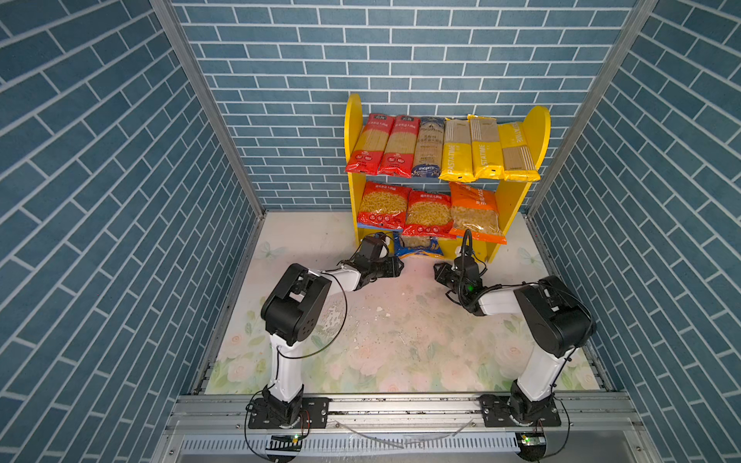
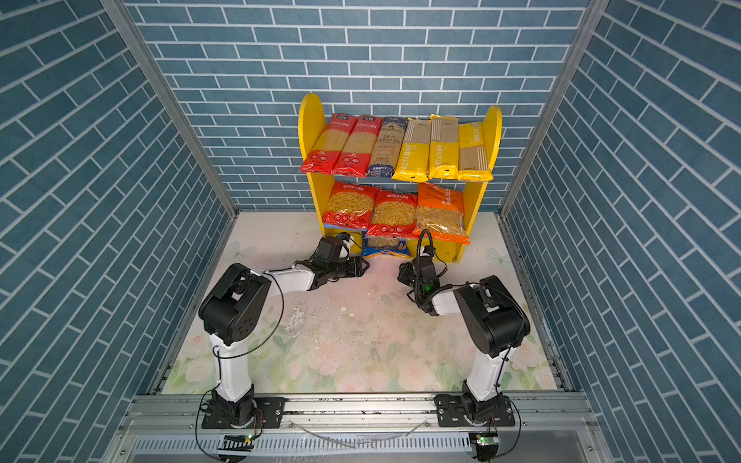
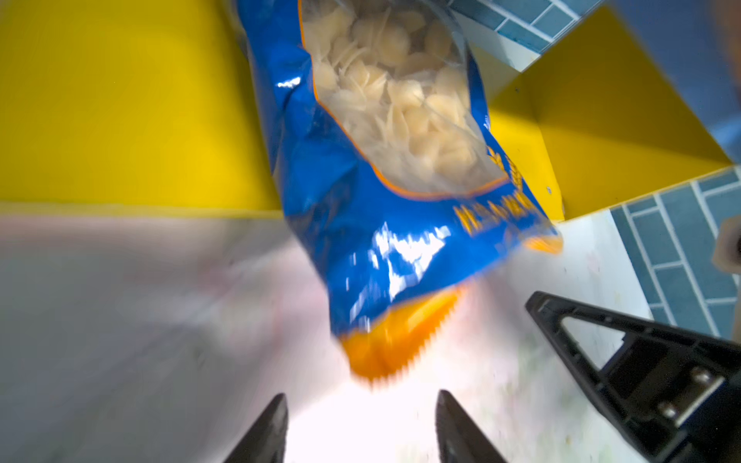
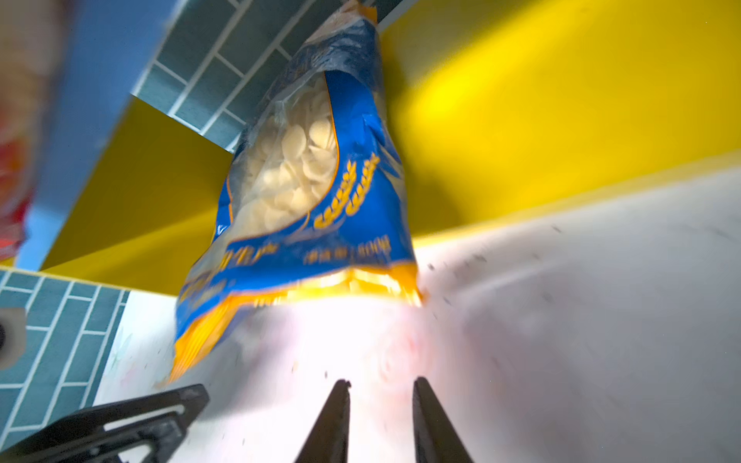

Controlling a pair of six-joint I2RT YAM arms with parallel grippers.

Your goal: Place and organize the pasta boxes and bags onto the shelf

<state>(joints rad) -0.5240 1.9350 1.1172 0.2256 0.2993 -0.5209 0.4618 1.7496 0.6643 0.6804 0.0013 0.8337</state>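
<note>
Blue bag (image 1: 419, 248) lies on the shelf's (image 1: 515, 200) lowest board, centre of both top views; long axis runs back into the shelf, sealed end toward me; my left claw (image 3: 363, 431) apart, empty, just short of that end; right claw (image 4: 381, 421) narrowly apart, empty, seemingly farther.

Stereo head looks down; wrist cameras closely share blue bag (image 3: 361, 240).

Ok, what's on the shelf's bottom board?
One blue bag of shell-shaped pasta, its orange-edged end sticking out onto the table. In both top views a red bag above covers its far end, so how deep it reaches is hidden there.
</note>
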